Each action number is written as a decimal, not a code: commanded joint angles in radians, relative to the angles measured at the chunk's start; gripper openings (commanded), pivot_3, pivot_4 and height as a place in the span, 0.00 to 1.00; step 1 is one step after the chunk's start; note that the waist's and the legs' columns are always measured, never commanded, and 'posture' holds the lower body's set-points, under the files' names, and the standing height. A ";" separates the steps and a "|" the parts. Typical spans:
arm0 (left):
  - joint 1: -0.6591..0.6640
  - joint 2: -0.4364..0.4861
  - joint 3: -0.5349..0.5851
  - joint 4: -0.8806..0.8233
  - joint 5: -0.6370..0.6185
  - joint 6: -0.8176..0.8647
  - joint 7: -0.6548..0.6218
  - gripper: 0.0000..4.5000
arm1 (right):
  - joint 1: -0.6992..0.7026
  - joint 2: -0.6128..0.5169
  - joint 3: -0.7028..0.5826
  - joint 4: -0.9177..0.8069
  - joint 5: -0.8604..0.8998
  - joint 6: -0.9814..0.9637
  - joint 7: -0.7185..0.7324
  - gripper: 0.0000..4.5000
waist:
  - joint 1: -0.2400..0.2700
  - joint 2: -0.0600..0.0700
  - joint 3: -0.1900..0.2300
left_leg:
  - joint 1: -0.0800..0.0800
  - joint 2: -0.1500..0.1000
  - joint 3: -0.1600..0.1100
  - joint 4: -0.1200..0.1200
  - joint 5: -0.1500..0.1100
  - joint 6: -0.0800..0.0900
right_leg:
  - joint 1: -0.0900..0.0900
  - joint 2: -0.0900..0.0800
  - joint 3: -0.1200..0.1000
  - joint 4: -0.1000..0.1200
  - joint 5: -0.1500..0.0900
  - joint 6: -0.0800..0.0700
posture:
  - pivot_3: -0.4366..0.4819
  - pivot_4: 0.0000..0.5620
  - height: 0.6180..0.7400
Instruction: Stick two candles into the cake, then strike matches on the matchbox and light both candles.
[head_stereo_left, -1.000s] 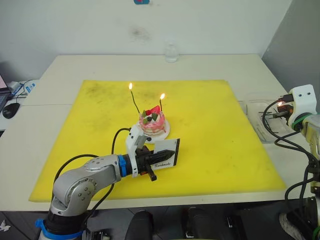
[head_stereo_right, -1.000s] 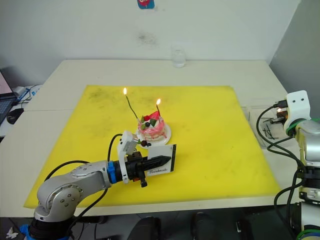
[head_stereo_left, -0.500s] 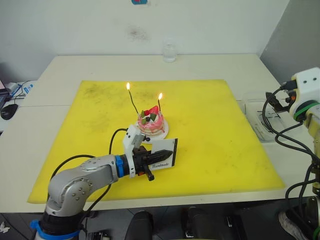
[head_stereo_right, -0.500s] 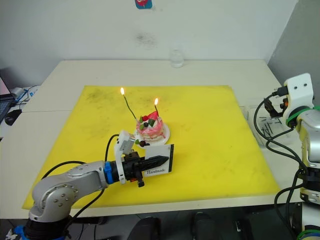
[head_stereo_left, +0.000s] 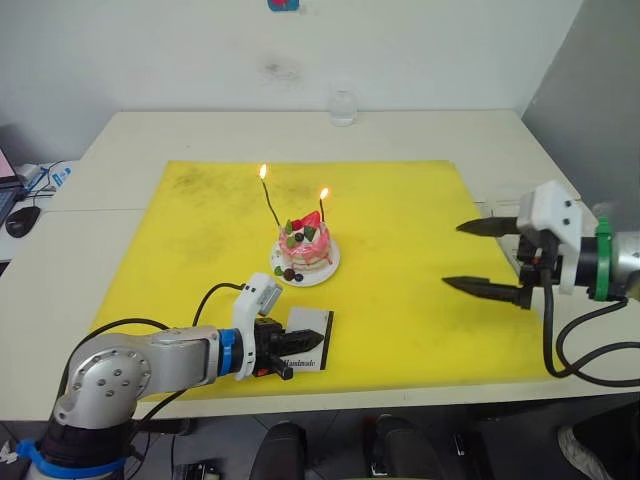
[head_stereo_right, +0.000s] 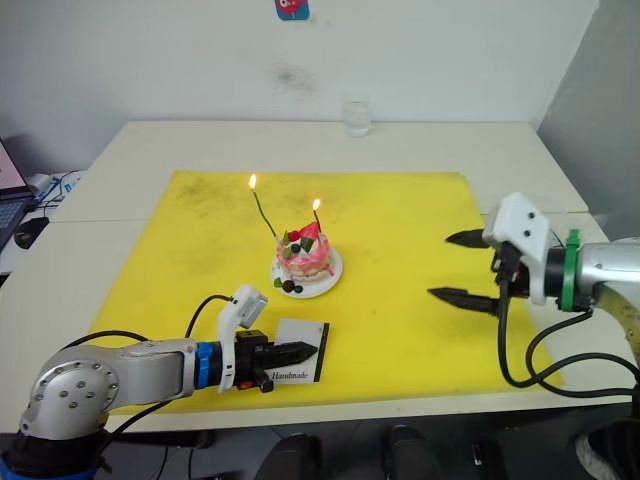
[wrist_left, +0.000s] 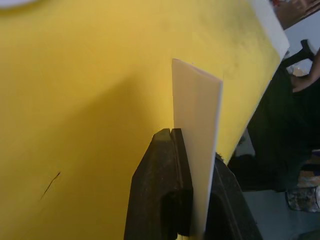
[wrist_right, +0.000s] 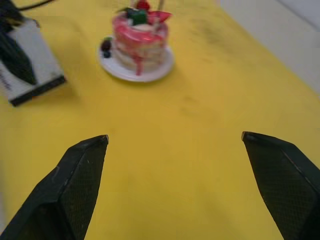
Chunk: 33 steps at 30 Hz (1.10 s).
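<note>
So the small round pink layered cake with the red strawberry on top sits on its little white plate around the middle of the big yellow mat. Both thin wavy candles are stuck in it and both are burning: the taller greenish candle leans off toward the robot's left, the shorter reddish-brown candle stands nearly straight just beside the strawberry.

The flat white matchbox with the black strip and "Handmade" script is down near the front edge of the mat, well apart from the plate. The left gripper has its two black fingers clamped on it. In the left wrist view the white matchbox is a thin slab on edge, pinched between the two dark fingers, with a smaller part of its length sticking out past the fingertips over the yellow mat.

The right gripper hangs over the right side of the mat, fingers spread wide with nothing between them, pointing toward the cake but well apart from it. From its wrist camera the cake and plate sit far ahead between the two open black fingers.

A clear glass stands at the far edge of the pale table.
</note>
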 joint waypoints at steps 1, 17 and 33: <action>-0.028 -0.028 -0.031 0.022 0.044 -0.017 0.050 0.00 | -0.007 -0.003 0.026 -0.065 0.047 0.024 0.002 0.99 | 0.003 0.000 0.000 | 0.000 0.000 0.000 0.000 0.000 0.000 | 0.000 0.000 0.000 0.000 0.000 0.000 | 0.48 0.27 1.00; -0.060 0.066 -0.001 -0.025 0.040 -0.001 0.007 0.91 | 0.009 -0.001 0.087 -0.126 0.089 0.036 -0.041 1.00 | 0.012 0.000 0.000 | 0.000 -0.001 -0.002 0.000 0.000 0.000 | 0.000 0.001 -0.002 0.000 0.000 -0.001 | 0.48 0.27 1.00; 0.270 0.542 0.267 -0.025 0.668 -0.584 -0.630 0.99 | -0.005 -0.051 -0.031 -0.058 0.032 -0.128 0.011 1.00 | 0.018 0.000 0.002 | -0.001 0.001 0.000 -0.002 -0.001 -0.001 | -0.002 0.000 -0.002 -0.002 -0.003 -0.005 | 0.48 0.27 1.00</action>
